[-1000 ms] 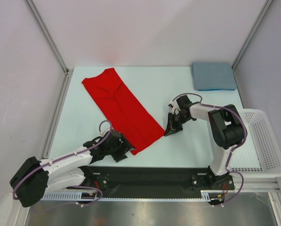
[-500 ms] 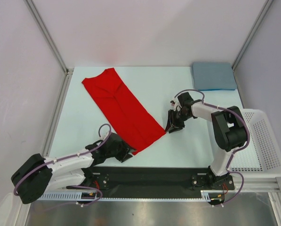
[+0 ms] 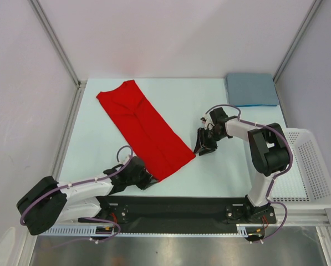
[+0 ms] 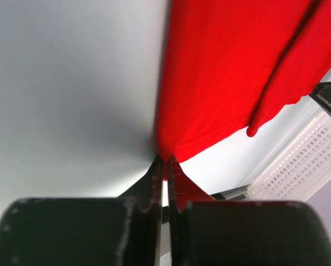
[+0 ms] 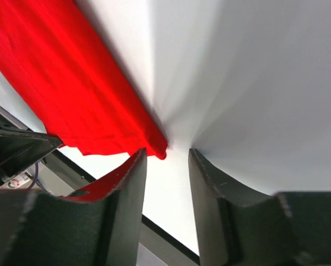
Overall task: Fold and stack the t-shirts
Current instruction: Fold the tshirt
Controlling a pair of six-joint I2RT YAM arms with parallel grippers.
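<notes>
Since a second ago our left gripper has slid in, pinching the red t-shirt at its near corner; our right gripper, spread, perhaps touches the right corner. We judge cross-folding and stacking on the far-right blue t-shirt remain.

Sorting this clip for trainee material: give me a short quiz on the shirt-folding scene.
1. True or false: the left claw is shut on the red shirt at its near corner.
2. The folded shirt at the far right corner of the table is: A) blue B) green C) yellow.
3. Fill in: the right claw has its jaws ____.
Key: 1 true; 2 A; 3 open.
</notes>
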